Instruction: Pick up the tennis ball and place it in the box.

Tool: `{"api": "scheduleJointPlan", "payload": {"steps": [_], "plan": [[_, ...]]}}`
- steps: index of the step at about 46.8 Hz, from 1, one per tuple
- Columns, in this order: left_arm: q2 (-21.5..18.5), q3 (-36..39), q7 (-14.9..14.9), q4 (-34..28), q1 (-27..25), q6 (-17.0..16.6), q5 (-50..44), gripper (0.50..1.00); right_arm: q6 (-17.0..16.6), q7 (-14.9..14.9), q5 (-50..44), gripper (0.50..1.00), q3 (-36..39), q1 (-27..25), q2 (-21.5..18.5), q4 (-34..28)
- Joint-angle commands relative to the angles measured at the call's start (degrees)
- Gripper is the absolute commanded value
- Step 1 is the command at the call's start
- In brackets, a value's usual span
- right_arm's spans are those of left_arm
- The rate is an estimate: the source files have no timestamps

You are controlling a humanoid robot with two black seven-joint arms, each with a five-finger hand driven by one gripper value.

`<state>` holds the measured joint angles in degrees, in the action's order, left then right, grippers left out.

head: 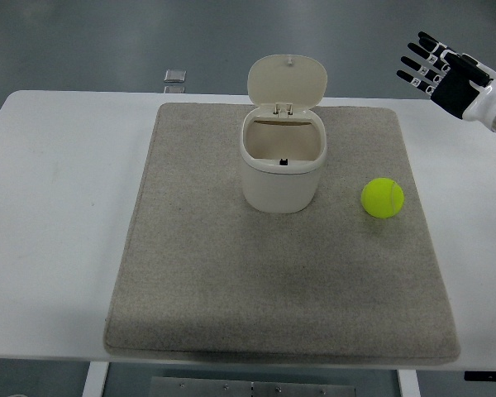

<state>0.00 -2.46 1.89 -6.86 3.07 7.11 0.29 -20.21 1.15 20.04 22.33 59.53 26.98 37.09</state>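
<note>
The tennis ball (383,198) lies right of centre on the mat (231,298), beside the open-lidded box (282,169), likely light, springy and apt to roll, best cupped around its middle by the empty, spread-fingered robot hand (436,68) at upper right.

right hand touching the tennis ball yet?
Apart. Head view shows the right hand raised open, far above the tennis ball on the mat.
</note>
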Motion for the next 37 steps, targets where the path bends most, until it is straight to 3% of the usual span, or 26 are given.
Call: {"api": "scheduleJointPlan", "payload": {"steps": [1, 37], "plan": [[0.00, 0.00, 0.05, 0.00, 0.00, -0.08, 0.06, 0.996, 0.00, -0.01, 0.00, 0.911, -0.01, 0.06, 0.00, 0.00], [0.00, 0.09, 0.31, -0.09, -0.09, 0.01, 0.06, 0.996, 0.09, -0.27, -0.71, 0.911, -0.18, 0.23, 0.09, 0.08]]}}
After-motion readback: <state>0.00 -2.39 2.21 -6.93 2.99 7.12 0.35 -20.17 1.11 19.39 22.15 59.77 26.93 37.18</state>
